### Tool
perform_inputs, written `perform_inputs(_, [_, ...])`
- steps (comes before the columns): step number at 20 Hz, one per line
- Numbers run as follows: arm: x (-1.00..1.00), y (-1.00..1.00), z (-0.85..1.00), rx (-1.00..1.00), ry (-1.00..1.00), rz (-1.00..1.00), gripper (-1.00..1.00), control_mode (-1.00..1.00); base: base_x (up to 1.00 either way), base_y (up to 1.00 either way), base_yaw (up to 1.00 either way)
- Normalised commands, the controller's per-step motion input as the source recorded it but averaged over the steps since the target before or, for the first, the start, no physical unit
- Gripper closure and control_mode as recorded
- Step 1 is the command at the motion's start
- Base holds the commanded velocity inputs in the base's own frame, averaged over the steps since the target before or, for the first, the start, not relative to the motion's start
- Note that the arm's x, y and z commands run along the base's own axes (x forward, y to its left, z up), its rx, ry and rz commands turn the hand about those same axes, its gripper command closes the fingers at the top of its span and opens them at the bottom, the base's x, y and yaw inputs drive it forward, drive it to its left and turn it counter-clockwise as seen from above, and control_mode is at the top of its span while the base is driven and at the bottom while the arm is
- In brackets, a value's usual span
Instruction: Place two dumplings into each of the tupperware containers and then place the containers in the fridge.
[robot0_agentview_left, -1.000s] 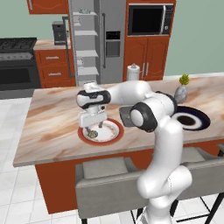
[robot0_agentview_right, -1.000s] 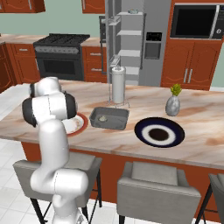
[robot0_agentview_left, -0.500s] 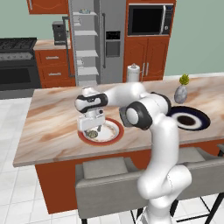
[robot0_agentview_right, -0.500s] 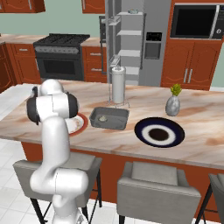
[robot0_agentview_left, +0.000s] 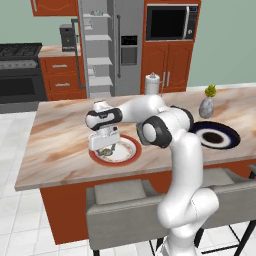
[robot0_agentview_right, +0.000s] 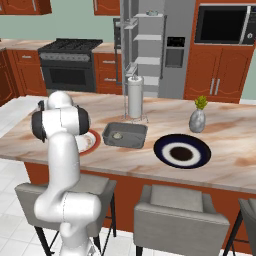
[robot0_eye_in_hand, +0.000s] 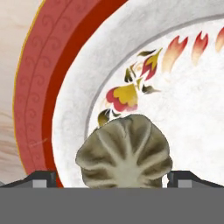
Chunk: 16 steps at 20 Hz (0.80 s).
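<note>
Claw (robot0_eye_in_hand: 112, 179) lower, astride dumpling (robot0_eye_in_hand: 124, 151)

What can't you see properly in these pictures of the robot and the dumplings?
- Red-rimmed plate, left base view: the end effector hangs in front of its left part, hiding what lies there.
- Dumpling, hand view: its lower part is cut off at the bottom.
- Dark grey tub, right base view: the pale lump inside is too small to name.
- Red-rimmed plate, right base view: the arm covers most of it.
</note>
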Motion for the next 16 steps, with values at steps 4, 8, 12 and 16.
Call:
perform_inputs(4, [0.01, 0.0, -0.07, 0.0, -0.01, 0.0, -1.0, -1.0, 0.0, 0.0, 0.0])
perform_inputs(8, [0.0, 0.0, -0.09, 0.0, 0.0, 0.0, -1.0, -1.0, 0.0, 0.0, 0.0])
perform_inputs(12, [0.0, 0.0, -0.12, 0.0, 0.0, 0.0, -1.0, -1.0, 0.0, 0.0, 0.0])
perform_inputs(16, [0.0, 0.0, -0.13, 0.0, 0.0, 0.0, 1.0, -1.0, 0.0, 0.0, 0.0])
